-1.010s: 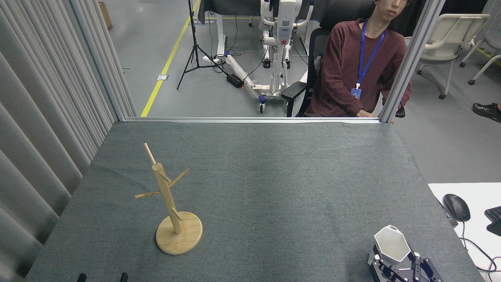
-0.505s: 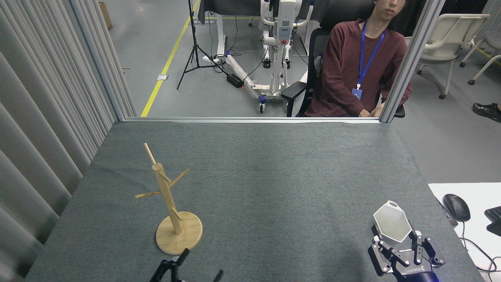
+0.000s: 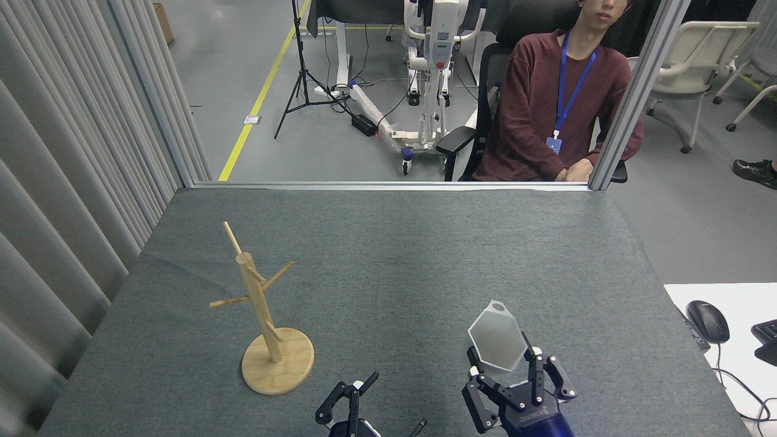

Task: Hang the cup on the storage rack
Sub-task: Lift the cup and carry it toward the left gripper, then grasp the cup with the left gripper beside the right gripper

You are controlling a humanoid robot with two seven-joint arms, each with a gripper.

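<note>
Grey felt is covering the table point(image 3: 388, 255) in a lab bay, where a person point(image 3: 558, 103) in a maroon top is sitting behind the far rail. We are holding the white faceted cup point(image 3: 496, 344) in our right gripper point(image 3: 516, 373) at about 5 o'clock on the table, jaws clamped on its lower body, hexagonal mouth facing up and away, the holed tab at the rim's far edge. The bamboo storage rack point(image 3: 267, 315) is standing well apart at about 9 o'clock from the cup, post upright, thin pegs angling upward. Our left gripper point(image 3: 358, 403) is sitting between cup and rack at the near edge, jaws apart and empty. We are judging that the tab's hole needs turning leftward to meet a peg tip.
</note>
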